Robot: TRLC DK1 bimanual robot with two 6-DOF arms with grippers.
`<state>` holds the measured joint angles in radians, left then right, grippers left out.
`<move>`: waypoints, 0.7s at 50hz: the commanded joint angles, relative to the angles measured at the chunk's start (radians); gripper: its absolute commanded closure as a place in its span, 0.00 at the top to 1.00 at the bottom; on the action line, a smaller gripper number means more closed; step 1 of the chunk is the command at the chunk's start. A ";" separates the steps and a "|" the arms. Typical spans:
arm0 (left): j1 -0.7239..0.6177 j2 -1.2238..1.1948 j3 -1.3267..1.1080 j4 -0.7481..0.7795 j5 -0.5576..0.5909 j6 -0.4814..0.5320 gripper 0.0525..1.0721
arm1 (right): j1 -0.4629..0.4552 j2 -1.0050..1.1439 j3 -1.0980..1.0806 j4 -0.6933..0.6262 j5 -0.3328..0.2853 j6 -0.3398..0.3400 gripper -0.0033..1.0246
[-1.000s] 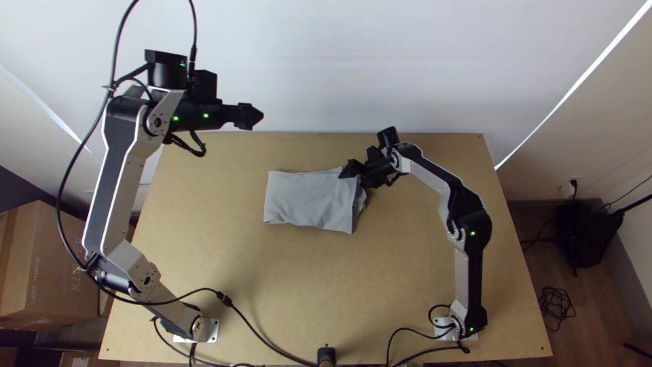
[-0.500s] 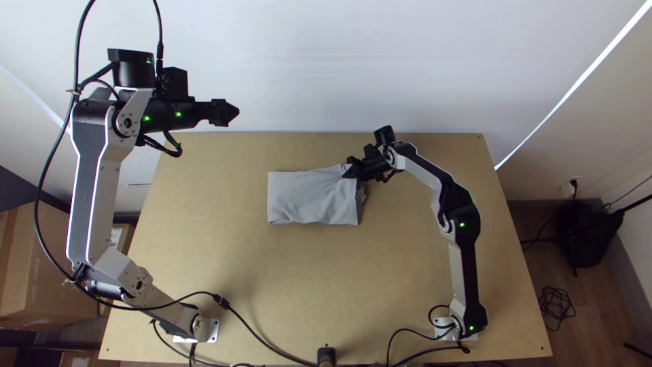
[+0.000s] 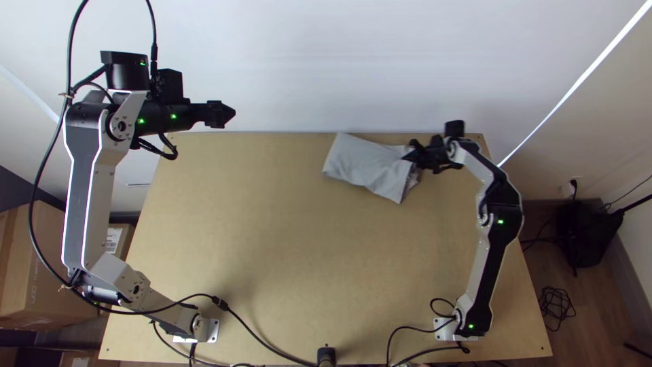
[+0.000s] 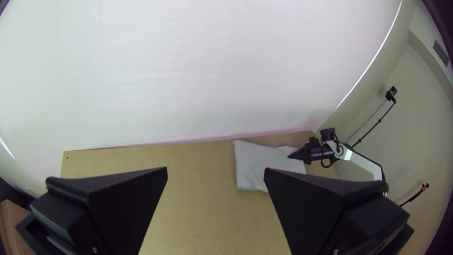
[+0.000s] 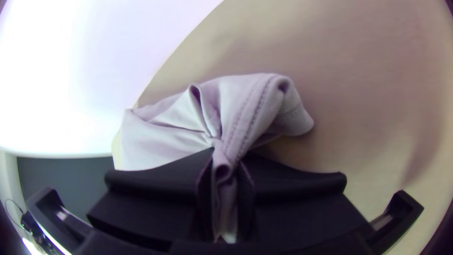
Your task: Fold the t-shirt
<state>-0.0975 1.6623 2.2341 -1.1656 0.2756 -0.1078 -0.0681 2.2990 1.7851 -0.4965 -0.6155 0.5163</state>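
Though wide the left pincer (image 3: 231,114), narrow around bunched t-shirt (image 3: 369,164) cloth the right pincer (image 3: 409,155).

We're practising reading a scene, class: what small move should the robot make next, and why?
Probably keep the right tool closed and carry the t-shirt on to the right: the t-shirt lies in a compact bundle near the far edge of the table, its pinched part bunched in that tool, while the open left tool holds nothing.
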 commanded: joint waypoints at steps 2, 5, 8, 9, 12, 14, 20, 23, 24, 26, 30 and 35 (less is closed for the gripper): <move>0.015 -0.041 -0.013 -0.009 0.004 0.005 0.96 | -0.122 -0.050 -0.050 0.015 0.040 0.022 0.02; 0.015 -0.045 -0.014 -0.009 0.004 0.005 0.96 | -0.180 -0.058 -0.058 0.016 0.040 0.021 0.02; 0.016 -0.050 -0.016 -0.012 0.005 0.005 0.96 | -0.236 -0.064 -0.061 0.016 0.040 0.014 0.02; 0.016 -0.050 -0.016 -0.014 0.007 0.005 0.96 | -0.256 -0.065 -0.059 0.016 0.039 0.013 0.02; 0.018 -0.052 -0.016 -0.017 0.010 0.005 0.96 | -0.308 -0.069 -0.059 0.018 0.039 0.005 0.02; 0.018 -0.053 -0.019 -0.019 0.010 0.005 0.96 | -0.341 -0.067 -0.055 0.016 0.039 -0.004 0.02; 0.016 -0.059 -0.022 -0.019 0.011 0.005 0.96 | -0.426 -0.052 -0.032 0.018 0.037 -0.013 0.05; 0.016 -0.062 -0.022 -0.019 0.011 0.005 0.96 | -0.457 -0.049 -0.020 0.018 0.037 -0.016 0.33; 0.016 -0.062 -0.022 -0.019 0.011 0.005 0.96 | -0.466 -0.049 -0.016 0.018 0.039 -0.018 0.44; 0.016 -0.064 -0.022 -0.019 0.011 0.005 0.96 | -0.486 -0.047 -0.007 0.018 0.039 -0.024 0.65; 0.016 -0.072 -0.021 -0.019 0.011 0.005 0.96 | -0.521 -0.039 0.011 0.018 0.039 -0.041 0.84; 0.016 -0.084 -0.019 -0.019 0.011 0.005 0.96 | -0.564 -0.056 0.025 0.018 0.039 -0.071 0.96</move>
<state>-0.0875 1.6211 2.2261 -1.1740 0.2768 -0.1078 -0.5903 2.2715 1.7863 -0.4786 -0.5865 0.4816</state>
